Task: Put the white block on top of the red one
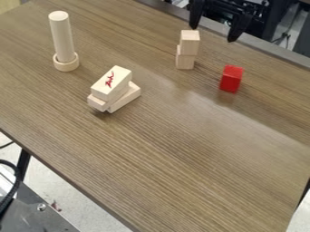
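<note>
The black gripper (213,26) hangs at the top edge of the camera view, its two fingers spread wide with nothing between them. Just below it, toward its left finger, a pale, whitish wooden block (189,41) sits on top of another pale block (185,60), a small upright stack. The red block (231,79) stands upright on the table to the right of this stack, a short gap apart from it. Nothing rests on the red block.
Left of centre lies a pile of pale rectangular blocks (113,89), the top one with a red mark. At the upper left, a pale cylinder (61,36) stands in a round ring (66,63). The brown table (181,163) has its front edge running diagonally at lower left.
</note>
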